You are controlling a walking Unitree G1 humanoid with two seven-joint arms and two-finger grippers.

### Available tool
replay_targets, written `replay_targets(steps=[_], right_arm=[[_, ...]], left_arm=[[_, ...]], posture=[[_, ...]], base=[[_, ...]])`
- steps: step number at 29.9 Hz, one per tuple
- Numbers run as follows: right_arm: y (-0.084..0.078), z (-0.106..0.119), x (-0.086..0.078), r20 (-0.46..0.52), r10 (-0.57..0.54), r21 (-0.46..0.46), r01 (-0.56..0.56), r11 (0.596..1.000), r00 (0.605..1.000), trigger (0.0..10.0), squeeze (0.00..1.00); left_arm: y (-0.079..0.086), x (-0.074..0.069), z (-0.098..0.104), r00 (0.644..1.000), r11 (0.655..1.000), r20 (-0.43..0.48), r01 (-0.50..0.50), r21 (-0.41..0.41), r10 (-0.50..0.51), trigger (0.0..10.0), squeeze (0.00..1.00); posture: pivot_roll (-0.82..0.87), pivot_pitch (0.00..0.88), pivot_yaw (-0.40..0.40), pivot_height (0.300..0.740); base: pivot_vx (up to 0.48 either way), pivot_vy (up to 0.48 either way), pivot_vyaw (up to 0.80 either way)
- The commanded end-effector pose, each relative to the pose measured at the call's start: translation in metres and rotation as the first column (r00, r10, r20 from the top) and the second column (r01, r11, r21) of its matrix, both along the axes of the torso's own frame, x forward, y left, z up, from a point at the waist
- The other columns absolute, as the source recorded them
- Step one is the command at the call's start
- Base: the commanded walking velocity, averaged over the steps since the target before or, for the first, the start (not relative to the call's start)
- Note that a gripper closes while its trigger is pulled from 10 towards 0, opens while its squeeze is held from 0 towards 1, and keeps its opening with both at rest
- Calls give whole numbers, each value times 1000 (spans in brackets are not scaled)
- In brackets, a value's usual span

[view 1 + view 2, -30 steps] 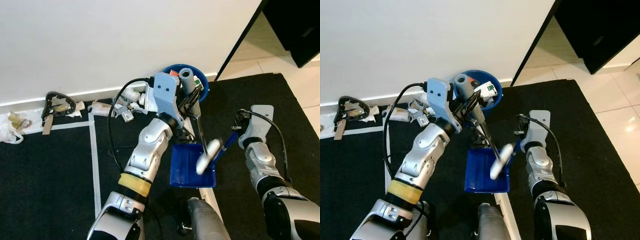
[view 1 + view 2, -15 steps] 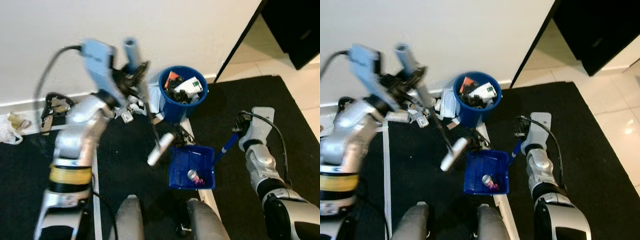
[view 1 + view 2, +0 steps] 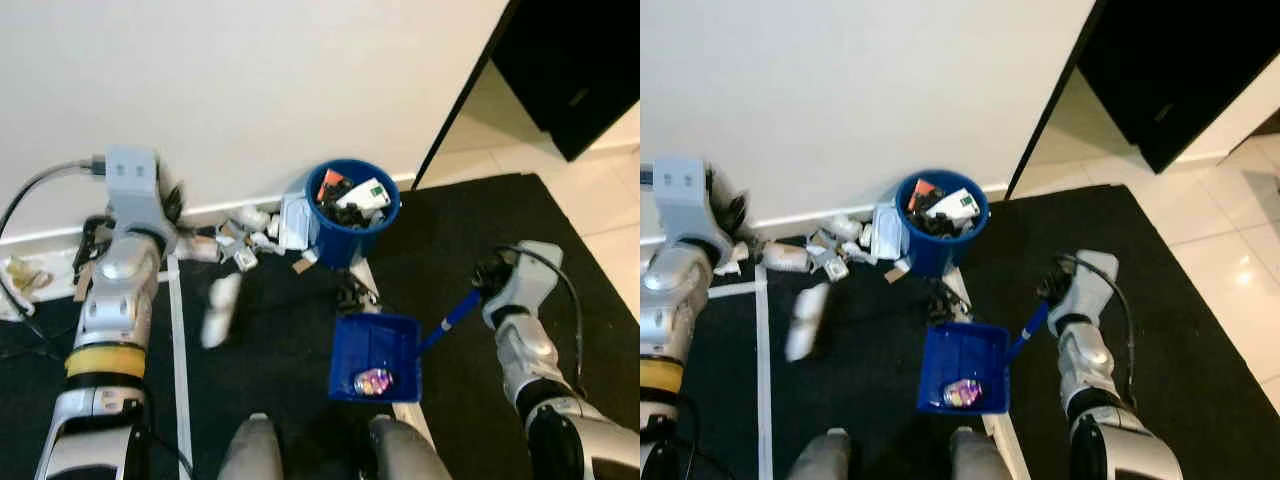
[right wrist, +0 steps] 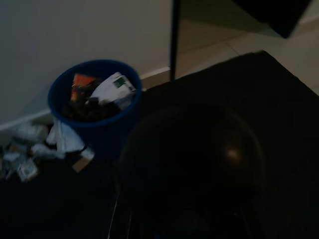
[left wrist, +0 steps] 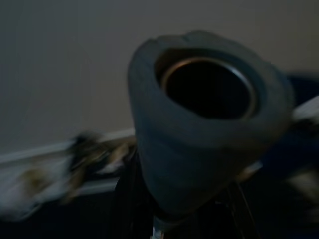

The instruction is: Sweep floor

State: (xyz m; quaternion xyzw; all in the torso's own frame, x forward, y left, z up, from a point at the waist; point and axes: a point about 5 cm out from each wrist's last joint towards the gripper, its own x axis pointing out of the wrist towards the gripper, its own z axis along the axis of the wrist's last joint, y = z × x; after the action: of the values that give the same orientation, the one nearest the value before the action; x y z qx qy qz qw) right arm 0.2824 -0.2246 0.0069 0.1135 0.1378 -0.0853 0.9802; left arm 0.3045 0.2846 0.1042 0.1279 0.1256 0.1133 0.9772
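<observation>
My left gripper (image 3: 170,203) is up near the wall at the left, shut on the broom's grey handle (image 5: 207,114), whose hollow end looms close in the left wrist view. The white broom head (image 3: 222,308) is blurred over the black mat, left of the dustpan. The blue dustpan (image 3: 385,335) lies on the mat with a small purple item (image 3: 372,380) in it. Its blue handle (image 3: 458,306) runs up to my right gripper (image 3: 487,275), which is shut on it. Scattered litter (image 3: 250,232) lies along the wall.
A blue bin (image 3: 345,232) full of rubbish stands at the wall beside the litter. White tape lines (image 3: 178,330) cross the black mat. A dark doorway and pale tiles (image 3: 610,190) are at the right. Crumpled paper (image 3: 25,278) lies far left. My legs (image 3: 250,450) show below.
My left arm has swung the broom from over the dustpan far to the left. The purple item now lies uncovered in the dustpan. The camera has shifted slightly.
</observation>
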Motion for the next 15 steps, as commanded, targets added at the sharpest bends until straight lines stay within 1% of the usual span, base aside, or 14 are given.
replay_targets(steps=[1, 3, 5, 6, 7, 8, 9, 10, 13, 15], right_arm=[[15, -17, -12, -37, 3, 174, 4, 985, 999, 10000, 0], [13, -17, -13, -24, -3, 190, 7, 982, 1000, 10000, 0], [11, -16, -13, -7, -2, 199, 3, 980, 1000, 10000, 0], [11, -16, -13, -7, -2, 199, 3, 980, 1000, 10000, 0], [7, -13, -12, 20, -7, 212, 2, 977, 1000, 10000, 0], [4, -10, -11, 37, -10, 218, 2, 976, 999, 10000, 0], [1, -7, -9, 60, -11, 223, -3, 975, 998, 10000, 0], [1, -7, -9, 60, -11, 223, -3, 975, 998, 10000, 0], [-6, 1, -5, 113, 3, 231, -29, 973, 994, 10000, 0], [-9, 5, -2, 139, 11, 241, -44, 970, 990, 10000, 0]], left_arm=[[6, -6, -10, 999, 994, -29, -15, 106, 19, 10000, 0], [10, -11, -15, 998, 989, -45, -29, 146, 36, 10000, 0], [13, -13, -18, 997, 993, -37, -63, 103, 68, 10000, 0], [13, -13, -18, 997, 993, -37, -63, 103, 68, 10000, 0], [9, -13, -21, 998, 996, -22, -64, 57, 66, 10000, 0], [5, -12, -23, 999, 998, -15, -52, 38, 52, 10000, 0], [-3, -11, -26, 1000, 1000, -5, -17, -2, 17, 10000, 0], [-3, -11, -26, 1000, 1000, -5, -17, -2, 17, 10000, 0], [-24, -8, -37, 998, 991, 12, 57, -124, -56, 10000, 0], [-33, -8, -43, 997, 985, 2, 82, -155, -83, 10000, 0]], posture=[[126, 0, -35, 740], [124, 0, -35, 740], [123, 0, -35, 740], [123, 0, -35, 740], [121, 0, -38, 740], [120, 0, -40, 740], [119, 0, -42, 740], [119, 0, -42, 740], [113, 0, -45, 740], [108, 0, -46, 740]], base=[[0, 0, 0], [0, 0, 0], [0, 0, 0], [0, 0, 0], [0, 0, 0], [0, 0, 0], [0, 0, 0], [0, 0, 0], [0, 0, 0], [0, 0, 0]])
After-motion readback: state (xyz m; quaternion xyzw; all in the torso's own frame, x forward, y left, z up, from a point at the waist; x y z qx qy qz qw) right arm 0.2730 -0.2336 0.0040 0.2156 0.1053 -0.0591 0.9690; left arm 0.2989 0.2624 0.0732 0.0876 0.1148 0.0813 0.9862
